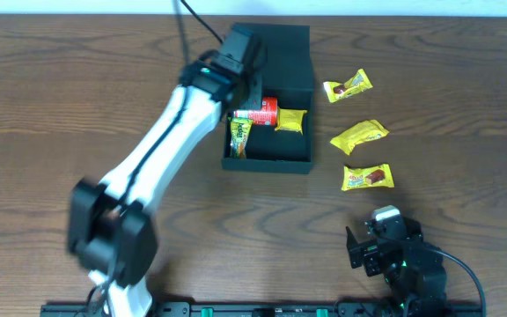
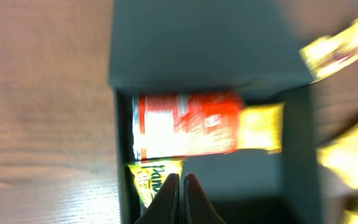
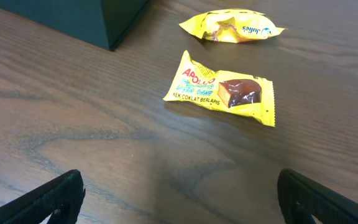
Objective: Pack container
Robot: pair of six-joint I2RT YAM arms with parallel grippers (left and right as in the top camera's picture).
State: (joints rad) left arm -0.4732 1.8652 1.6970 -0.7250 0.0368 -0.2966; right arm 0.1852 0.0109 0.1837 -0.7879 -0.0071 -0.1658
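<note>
The dark wooden table [image 1: 51, 97] carries the container [image 1: 269, 164] at its far middle, with the lid [image 1: 287, 48] thrown back on the far side. The white left arm [image 1: 161, 141] reaches across it from the near left. The left gripper [image 2: 182, 183] hangs over the box's left half with its fingers pressed together and nothing between them.

Three things are already in the box: a red can [image 1: 264, 109], a yellow packet [image 1: 291, 121] touching its right end, and a green-and-yellow sachet [image 1: 239, 136] against the left wall. The near right part of the floor looks free.

Three yellow packets lie on the table to the right, well clear of the box. The nearest to the right gripper [image 3: 179, 202], whose fingers stand wide apart and empty, is the Apollo cake packet [image 3: 222, 90].

Judging from this, packing is about half done and that packet is the sensible next pick:
- lift the left arm out of the box first, so the two arms do not meet over it
- close across the packet's short width, near the middle, as the foil will slip
- drop it into the free corner, flat
</note>
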